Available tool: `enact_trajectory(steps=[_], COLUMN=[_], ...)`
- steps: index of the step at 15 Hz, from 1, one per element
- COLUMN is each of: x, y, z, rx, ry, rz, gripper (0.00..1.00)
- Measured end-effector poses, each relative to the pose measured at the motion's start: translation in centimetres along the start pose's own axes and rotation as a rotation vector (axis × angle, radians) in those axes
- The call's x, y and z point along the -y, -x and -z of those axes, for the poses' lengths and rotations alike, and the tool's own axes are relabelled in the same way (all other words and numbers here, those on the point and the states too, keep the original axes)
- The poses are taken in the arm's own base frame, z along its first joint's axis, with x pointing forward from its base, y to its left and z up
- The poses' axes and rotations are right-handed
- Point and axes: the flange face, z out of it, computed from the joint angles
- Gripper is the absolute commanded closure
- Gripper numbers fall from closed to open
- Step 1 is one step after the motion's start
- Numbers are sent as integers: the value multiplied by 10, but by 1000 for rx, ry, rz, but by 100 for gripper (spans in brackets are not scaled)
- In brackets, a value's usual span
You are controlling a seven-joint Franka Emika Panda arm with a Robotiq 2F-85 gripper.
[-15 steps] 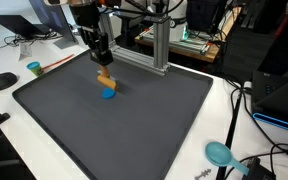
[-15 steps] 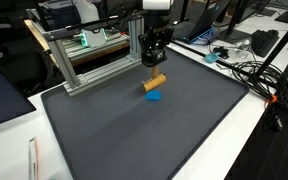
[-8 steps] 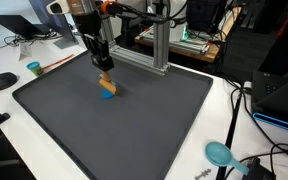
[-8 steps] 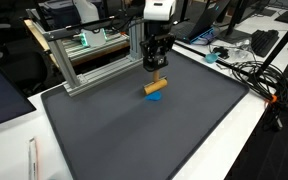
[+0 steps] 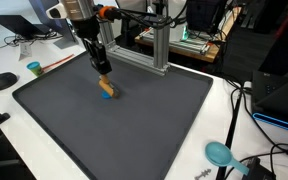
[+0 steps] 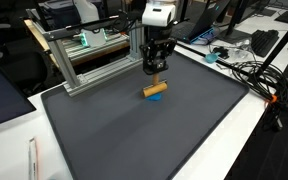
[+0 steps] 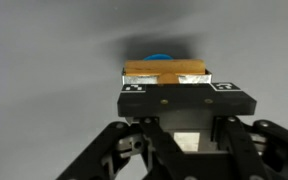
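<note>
Pincer [image 7: 165, 86] clamps the wooden roller by its handle, jaws about half closed, so the roller hangs level. It sits right over a blue piece [image 6: 159, 98] on the dark mat [image 5: 134, 130], toward the table's [image 5: 222, 95] far side. Whether roller and piece touch is hard to tell, perhaps barely.

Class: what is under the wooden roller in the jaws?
A blue piece shows under the wooden roller. The roller covers most of it; its shape and any contact cannot be seen.
</note>
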Motion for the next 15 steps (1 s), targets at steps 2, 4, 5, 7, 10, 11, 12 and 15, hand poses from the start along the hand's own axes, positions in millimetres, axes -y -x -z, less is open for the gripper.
enact_trajectory(steps=[2, 4, 5, 7, 10, 11, 12, 15], x=[-2, -3, -3, -2, -1, -1, 0, 1], y=[-2, -4, -5, -8, -11, -13, -14, -18], z=[-3, -5, -5, -5, -6, -6, -6, -7], rx=[1, 2, 1, -1, 2, 6, 10, 24], ry=[5, 7, 7, 7, 8, 9, 10, 12], rz=[-13, -17, -17, -17, -17, -16, -15, -6], gripper=[78, 78, 78, 78, 78, 78, 78, 78])
